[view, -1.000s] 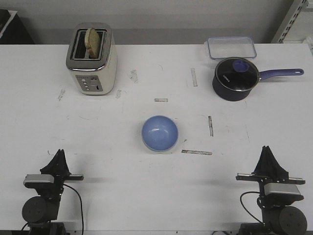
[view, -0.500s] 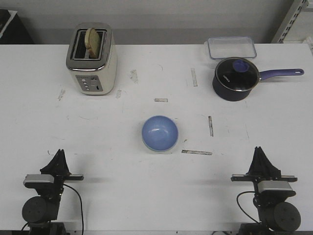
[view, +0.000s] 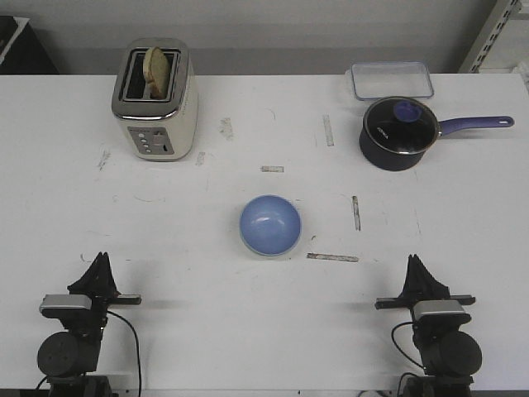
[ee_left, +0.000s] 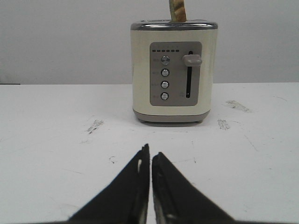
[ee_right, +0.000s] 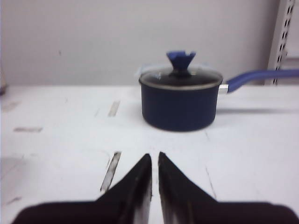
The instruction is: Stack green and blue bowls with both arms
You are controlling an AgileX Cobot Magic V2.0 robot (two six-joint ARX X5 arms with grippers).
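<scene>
Your blue bowl [view: 270, 225] sits at the frame's centre on the table [view: 207, 281] — its rim hides any green one. Left fingers [view: 101, 269], lower left, and right fingers [view: 417, 273], lower right, are pressed together, empty — both well apart from it.

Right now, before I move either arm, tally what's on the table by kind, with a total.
Bowls: 1 visible, the blue bowl; no green bowl can be made out
Toasters: 1, the toaster, with a bread slice in its slot
Saucepans: 1, the lidded saucepan
Clear containers: 1, the clear container
Total: 4, the bread counted with the toaster
</scene>
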